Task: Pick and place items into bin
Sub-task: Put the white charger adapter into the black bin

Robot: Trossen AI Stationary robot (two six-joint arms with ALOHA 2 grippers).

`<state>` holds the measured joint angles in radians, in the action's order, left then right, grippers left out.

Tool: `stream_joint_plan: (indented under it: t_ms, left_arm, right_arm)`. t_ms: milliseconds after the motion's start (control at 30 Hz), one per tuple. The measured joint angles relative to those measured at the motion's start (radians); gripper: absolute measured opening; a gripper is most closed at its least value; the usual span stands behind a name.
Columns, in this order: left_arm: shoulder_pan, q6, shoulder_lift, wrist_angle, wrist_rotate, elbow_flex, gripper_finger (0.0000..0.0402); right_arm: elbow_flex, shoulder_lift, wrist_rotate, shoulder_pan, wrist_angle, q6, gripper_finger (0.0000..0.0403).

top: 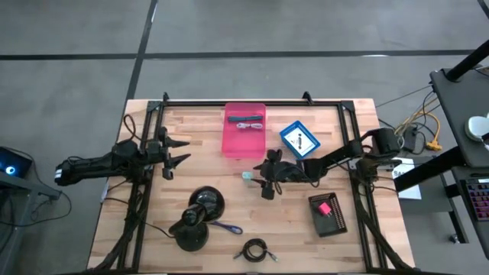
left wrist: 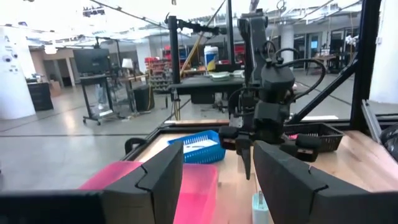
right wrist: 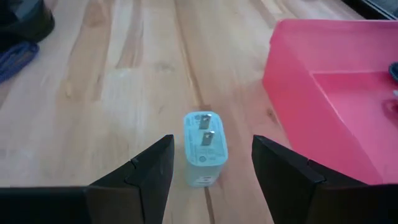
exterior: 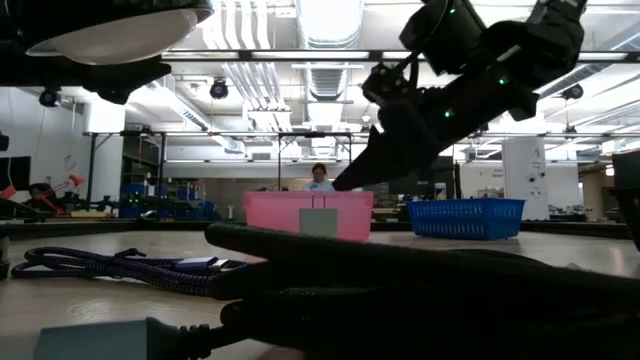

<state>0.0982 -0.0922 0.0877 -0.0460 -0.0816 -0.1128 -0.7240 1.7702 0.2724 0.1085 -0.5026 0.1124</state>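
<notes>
A pale teal cube (right wrist: 204,148) with two metal prongs on its top face stands on the wooden table (top: 206,183), just near the pink bin (top: 244,131). My right gripper (right wrist: 211,142) is open and slants down toward it, a finger on either side and clear of it; in the high view the cube (top: 248,176) sits just off the fingertips (top: 260,176). A thin item (top: 249,124) lies in the bin. A pink cube (top: 325,208) rests on a black tray (top: 330,218). A purple cable (top: 226,227) and a black coiled cable (top: 255,249) lie near the front edge. My left gripper (top: 179,151) waits open at the left.
A blue basket (top: 299,139) holding a white card stands right of the bin. A large black object with two round parts (top: 197,218) sits at the front, left of centre. A black frame (top: 252,101) rims the table. A person (exterior: 319,178) shows far behind.
</notes>
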Motion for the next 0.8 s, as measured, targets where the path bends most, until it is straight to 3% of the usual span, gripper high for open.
stream_joint_plan:
  t_ms: [233, 567, 800]
  left_arm:
    - [0.000, -0.002, -0.007, 0.004, 0.001, 0.003, 0.0180]
    - [0.000, -0.002, -0.004, 0.002, -0.001, 0.004, 0.0180]
    - [0.000, -0.002, -0.003, 0.002, -0.001, 0.004, 0.0180]
  right_arm:
    - [-0.038, 0.040, -0.020, -0.008, 0.044, 0.005, 0.0220]
    - [-0.040, 0.062, -0.022, -0.017, 0.055, 0.019, 0.0284]
    - [-0.040, 0.097, -0.020, -0.018, 0.025, 0.015, 0.0291]
